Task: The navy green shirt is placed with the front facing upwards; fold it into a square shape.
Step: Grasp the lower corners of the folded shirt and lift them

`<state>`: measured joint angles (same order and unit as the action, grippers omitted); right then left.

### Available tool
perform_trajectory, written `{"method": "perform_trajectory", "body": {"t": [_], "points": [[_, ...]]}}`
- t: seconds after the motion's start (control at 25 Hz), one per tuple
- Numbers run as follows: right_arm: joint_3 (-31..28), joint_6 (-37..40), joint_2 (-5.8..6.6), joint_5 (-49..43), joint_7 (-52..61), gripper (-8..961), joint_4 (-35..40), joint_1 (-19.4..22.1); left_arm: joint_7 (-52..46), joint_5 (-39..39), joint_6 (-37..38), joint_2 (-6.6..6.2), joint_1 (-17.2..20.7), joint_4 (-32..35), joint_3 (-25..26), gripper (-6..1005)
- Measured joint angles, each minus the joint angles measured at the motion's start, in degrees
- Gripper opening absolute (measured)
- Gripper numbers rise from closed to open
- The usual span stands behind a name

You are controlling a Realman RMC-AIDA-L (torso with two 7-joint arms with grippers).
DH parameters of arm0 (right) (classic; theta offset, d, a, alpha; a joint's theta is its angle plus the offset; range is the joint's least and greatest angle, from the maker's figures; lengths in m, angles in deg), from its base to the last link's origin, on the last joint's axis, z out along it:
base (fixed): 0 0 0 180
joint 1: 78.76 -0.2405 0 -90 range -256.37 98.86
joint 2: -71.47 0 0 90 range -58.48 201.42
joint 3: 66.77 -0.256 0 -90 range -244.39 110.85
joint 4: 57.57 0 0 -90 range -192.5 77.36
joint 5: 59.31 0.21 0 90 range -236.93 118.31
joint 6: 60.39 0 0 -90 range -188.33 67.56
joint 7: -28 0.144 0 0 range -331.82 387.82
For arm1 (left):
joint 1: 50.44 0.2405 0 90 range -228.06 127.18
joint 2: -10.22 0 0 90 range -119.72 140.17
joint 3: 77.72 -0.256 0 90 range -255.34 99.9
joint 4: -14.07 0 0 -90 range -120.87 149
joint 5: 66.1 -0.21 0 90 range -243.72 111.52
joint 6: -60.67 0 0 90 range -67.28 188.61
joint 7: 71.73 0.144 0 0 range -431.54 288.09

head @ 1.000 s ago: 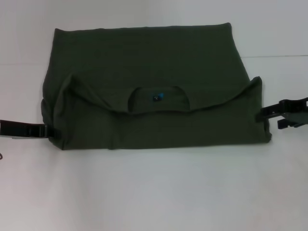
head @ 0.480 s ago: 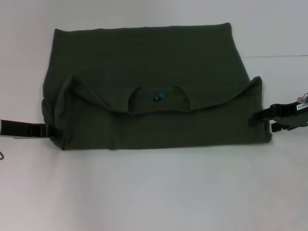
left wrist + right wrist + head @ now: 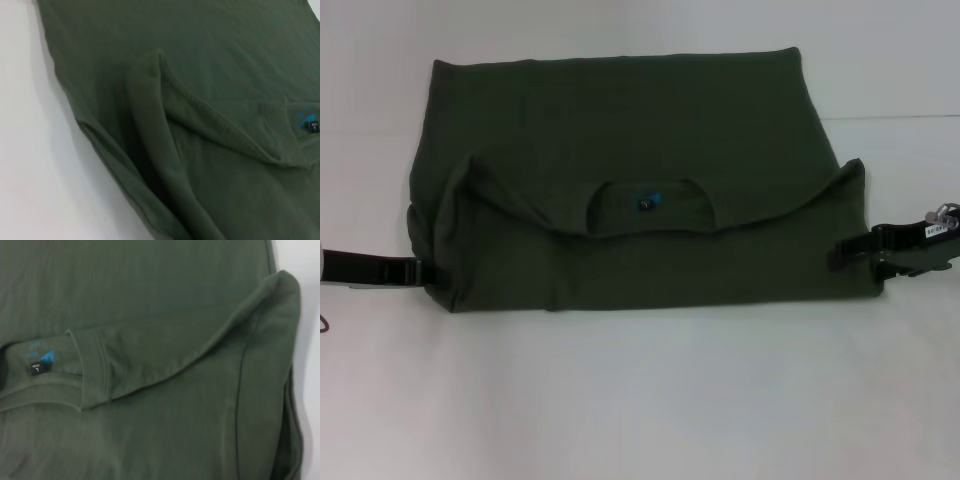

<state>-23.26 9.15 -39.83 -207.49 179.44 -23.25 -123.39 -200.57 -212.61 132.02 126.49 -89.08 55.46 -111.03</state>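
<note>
A: Head view. Where does the navy green shirt (image 3: 620,180) lie?

B: Spread across the far half of the white desk (image 3: 640,400), folded once, so that the collar (image 3: 648,205) faces up at the centre of the near layer. Both side corners of that layer are peaked upward.

A: And the arms?

B: The left end effector (image 3: 418,272) comes in low from the left, its tips at the shirt's near-left edge. The right end effector (image 3: 848,250) comes in from the right, its tips touching the near-right edge. In this view the tips merge with the dark cloth; whether the left end effector is spread or pinching cloth cannot be told, but the right one is spread.

A: What do the wrist views add?

B: Neither shows its own fingers. The left wrist view shows the raised left fold as a thick rolled ridge (image 3: 150,130), with the cloth's layered edge against the desk. The right wrist view resolves the small dark label (image 3: 39,368) with blue print above it inside the ribbed collar, and the right corner peak (image 3: 282,287) beside bare desk.
</note>
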Motion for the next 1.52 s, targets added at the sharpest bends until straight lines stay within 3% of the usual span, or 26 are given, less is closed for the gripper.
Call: {"method": "perform_trajectory", "body": {"t": [0.32, 0.84, 1.04, 1.16, 1.36, 1.52], "points": [[0.00, -0.96, -1.24, 0.10, -0.35, 779, -0.06, -0.33, 0.01, 0.00, 0.00, 0.09, 0.08, 0.00, 0.00, 105], [0.03, -1.42, -1.45, 0.05, -0.20, 738, -0.78, -0.48, 0.15, 0.34, 0.01, 0.09, 0.05, 0.00, 0.00, 105], [1.32, -1.32, -1.42, -0.02, -0.29, 536, -0.38, -0.25, 0.27, 0.73, 0.09, 0.09, 0.05, 0.00, 0.00, 105], [1.46, -1.32, -1.37, -0.01, -0.30, 303, -0.34, -0.23, 0.33, 0.76, 0.09, 0.09, 0.05, 0.00, 0.00, 105], [1.63, -1.10, -1.19, -0.01, -0.40, 65, -0.24, -0.20, 0.35, 0.79, 0.10, 0.09, 0.05, 0.00, 0.00, 105], [1.67, -1.02, -0.94, 0.00, -0.45, 57, -0.22, -0.19, 0.35, 0.79, 0.11, 0.09, 0.10, 0.00, 0.00, 105]]}}
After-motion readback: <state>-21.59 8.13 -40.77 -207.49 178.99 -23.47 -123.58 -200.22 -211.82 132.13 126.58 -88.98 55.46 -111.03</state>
